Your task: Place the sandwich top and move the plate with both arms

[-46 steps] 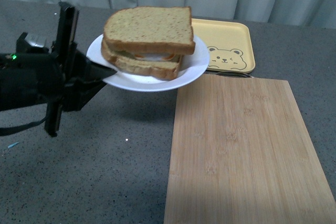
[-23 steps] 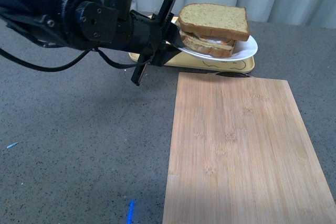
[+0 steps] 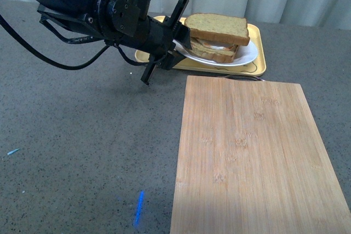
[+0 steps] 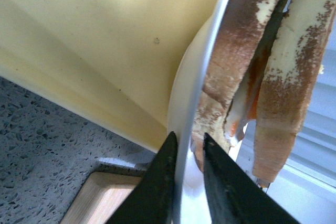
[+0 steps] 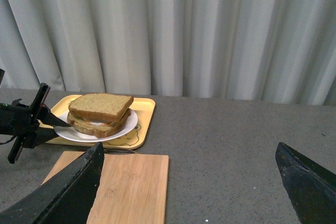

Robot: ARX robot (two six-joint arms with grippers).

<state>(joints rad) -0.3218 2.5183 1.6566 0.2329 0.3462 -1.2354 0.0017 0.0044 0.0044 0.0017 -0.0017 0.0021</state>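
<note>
Since the sandwich top already lies flat on the stack, squared fairly well over the lower slice with pale and orange filling showing between them, the first half of the task looks done. What remains is the plate move, and that seems close to its end.

The plate sits in the upper middle of the front view, over the yellow tray. Its right side looks low to the tray's surface. Whether it actually rests there or hangs just above, I cannot tell from these views.

The left claw is clamped on the plate's left rim. In the left wrist view the two dark fingers pinch the thin white edge between them, with the bread standing right beside the inner finger.

The right claw has its fingers spread wide apart with nothing between them. It is well away from the plate, which shows small in the left middle of its wrist view. So only one arm is carrying.

The bamboo cutting board fills the lower right of the front view, bare, on the grey worktop. Left to do, by my reading: settle the plate fully, release the rim and draw the arm clear without nudging the stack.
</note>
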